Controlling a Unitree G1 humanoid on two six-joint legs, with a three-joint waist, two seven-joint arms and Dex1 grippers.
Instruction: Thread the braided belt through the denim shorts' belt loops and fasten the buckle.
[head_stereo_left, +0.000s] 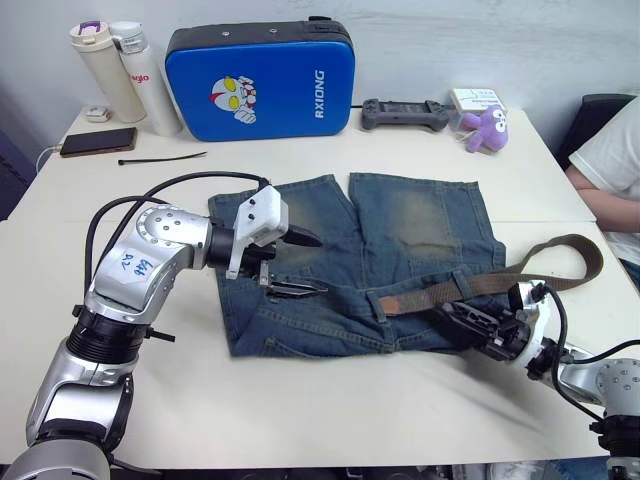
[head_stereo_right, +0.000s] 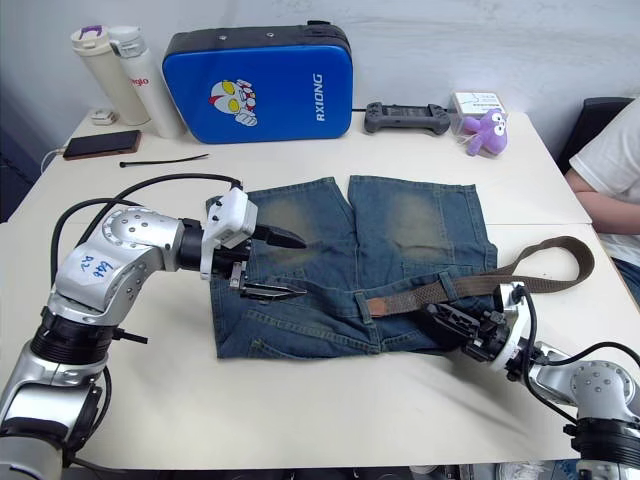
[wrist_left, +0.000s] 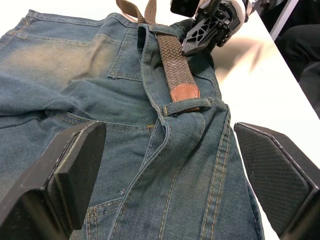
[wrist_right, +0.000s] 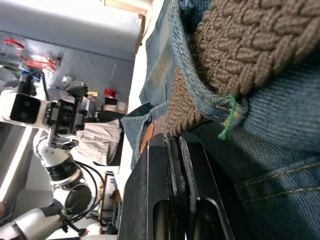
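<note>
1. I am seeing the denim shorts (head_stereo_left: 390, 255) lying flat on the white tabletop (head_stereo_left: 300, 400), waistband toward me.
2. The braided belt (head_stereo_left: 470, 285) is running along the waistband, its tan tip (wrist_left: 185, 92) sitting just beside a belt loop (wrist_left: 187, 106) (tip not yet through it, as the left wrist view shows).
3. The belt's free end is looping out over the tabletop on my right; I cannot make out the buckle.
4. My left pincer (head_stereo_left: 305, 265) is hovering over the shorts' left side, fingers (wrist_left: 65, 170) spread wide, holding nothing.
5. My right pincer (head_stereo_left: 455, 318) is resting at the waistband by the belt, its fingers (wrist_right: 172, 200) pressed together.
</note>
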